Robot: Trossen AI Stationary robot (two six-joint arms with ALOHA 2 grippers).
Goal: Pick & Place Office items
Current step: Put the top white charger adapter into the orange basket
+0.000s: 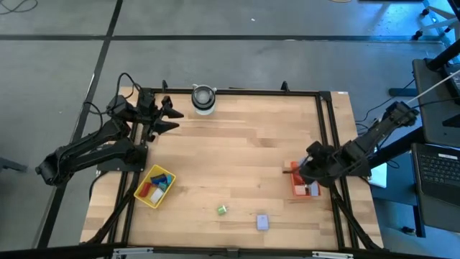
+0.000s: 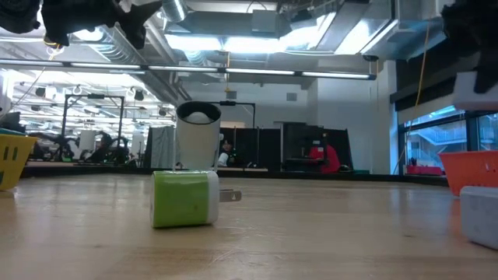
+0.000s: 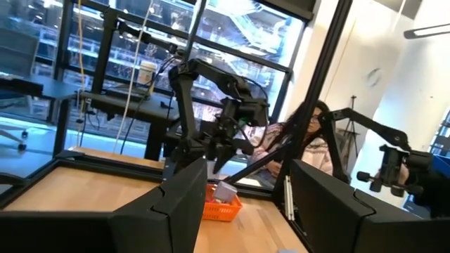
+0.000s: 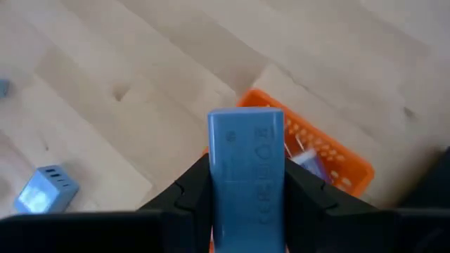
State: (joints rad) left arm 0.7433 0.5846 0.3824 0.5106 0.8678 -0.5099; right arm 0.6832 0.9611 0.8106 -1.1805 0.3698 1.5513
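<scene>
Right hand point(image 4: 247, 204) is above the orange tray point(image 1: 302, 185) at the right side of the tabletop point(image 1: 244, 144), its two fingers pinching a blue rectangular block point(image 4: 246, 169) — embossed lettering shows on the block's face but is too blurred to read. The right wrist view puts the block over the tray's near corner, raised clear of the wood. The tray already holds a few small items, among them a pale packet point(image 4: 309, 165). A lavender block point(image 1: 262, 221) lies loose on the wood near the front edge; the same piece appears blue-grey point(image 4: 48, 188) in the right wrist view. A bright green block point(image 1: 222, 209) sits to its left, apart from it; in the low view it lies on its side point(image 2: 185, 199), with a short stub projecting toward the right. Yellow tray point(image 1: 155, 186) at front left carries red, blue and teal pieces. Left hand point(image 1: 175, 119) hangs raised at the back-left corner, fingers spread and holding nothing — just beside the grey-white cylinder point(image 1: 203, 99) at the back edge.
</scene>
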